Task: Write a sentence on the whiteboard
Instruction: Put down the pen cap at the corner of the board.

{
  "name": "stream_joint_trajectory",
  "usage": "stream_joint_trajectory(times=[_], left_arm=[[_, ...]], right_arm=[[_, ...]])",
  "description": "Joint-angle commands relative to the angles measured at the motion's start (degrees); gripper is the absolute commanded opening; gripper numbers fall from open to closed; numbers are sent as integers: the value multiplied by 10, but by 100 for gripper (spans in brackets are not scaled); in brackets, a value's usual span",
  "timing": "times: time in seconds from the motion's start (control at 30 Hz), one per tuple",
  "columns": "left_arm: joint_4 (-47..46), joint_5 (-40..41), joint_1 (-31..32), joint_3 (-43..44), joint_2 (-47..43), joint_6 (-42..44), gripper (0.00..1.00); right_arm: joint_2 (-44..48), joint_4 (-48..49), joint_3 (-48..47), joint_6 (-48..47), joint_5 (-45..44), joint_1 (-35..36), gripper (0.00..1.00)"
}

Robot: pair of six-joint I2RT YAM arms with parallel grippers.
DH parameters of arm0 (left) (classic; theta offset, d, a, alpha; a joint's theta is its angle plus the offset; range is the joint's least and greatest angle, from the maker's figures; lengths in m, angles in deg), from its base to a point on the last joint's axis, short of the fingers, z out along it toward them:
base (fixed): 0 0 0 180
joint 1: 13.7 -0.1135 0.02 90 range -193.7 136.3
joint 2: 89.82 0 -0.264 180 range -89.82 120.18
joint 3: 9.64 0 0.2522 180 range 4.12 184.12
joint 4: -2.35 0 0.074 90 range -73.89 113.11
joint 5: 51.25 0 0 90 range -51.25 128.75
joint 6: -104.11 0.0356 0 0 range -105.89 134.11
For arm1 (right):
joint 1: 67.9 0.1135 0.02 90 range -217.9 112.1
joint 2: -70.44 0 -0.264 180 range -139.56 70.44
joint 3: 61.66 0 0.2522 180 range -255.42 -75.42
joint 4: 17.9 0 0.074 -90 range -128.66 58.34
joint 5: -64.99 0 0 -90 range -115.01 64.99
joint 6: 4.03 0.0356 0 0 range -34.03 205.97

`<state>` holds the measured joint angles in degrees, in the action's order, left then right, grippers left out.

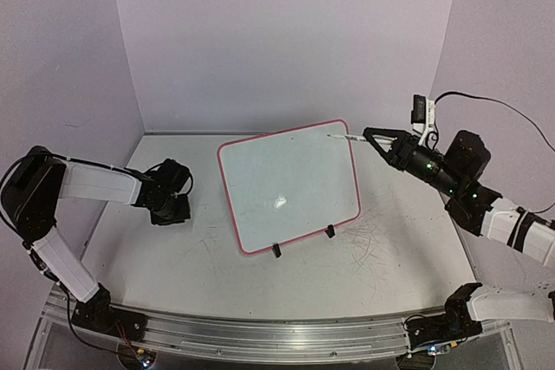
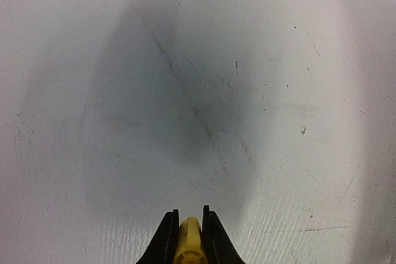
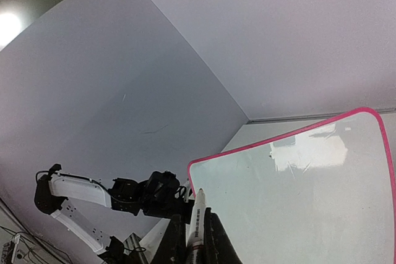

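One white table (image 1: 173, 257) had open surface left, right and in front of the single whiteboard (image 1: 286, 188). The board stood tilted back mid-table on two black clip feet (image 1: 277, 250). The right gripper (image 1: 373, 138) was clamped on one marker (image 1: 347, 138), its tip at the board's upper right corner and its barrel print too small to read. The left gripper (image 2: 189, 214), low over the table, pinched one yellow piece (image 2: 187, 239).
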<state>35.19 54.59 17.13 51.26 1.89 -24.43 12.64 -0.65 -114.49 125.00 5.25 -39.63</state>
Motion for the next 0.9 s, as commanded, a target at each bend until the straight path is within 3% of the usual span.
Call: stream_joint_trajectory(times=[0.0, 0.17, 0.37, 0.57, 0.7, 0.8, 0.87], left_arm=[[-25, 28, 8, 10, 25, -8, 15], [-27, 31, 9, 7, 42, -12, 17], [-26, 29, 11, 1, 23, -13, 28], [3, 29, 12, 12, -84, 3, 54], [80, 52, 11, 60, -149, 14, 67], [104, 70, 11, 99, -219, 41, 75], [85, 17, 11, 128, -260, 79, 82]], right_arm=[[-2, 29, -1, 3, 0, 4, 0], [-3, 35, 1, 4, 1, 4, 0], [-1, 35, 5, 3, 2, 4, 0], [-1, 35, 7, -1, 0, 4, 0], [-12, 32, 1, -5, 5, 5, 0], [-36, -27, -37, -47, 22, 5, 0], [-63, -111, -88, -105, 50, 13, 0]])
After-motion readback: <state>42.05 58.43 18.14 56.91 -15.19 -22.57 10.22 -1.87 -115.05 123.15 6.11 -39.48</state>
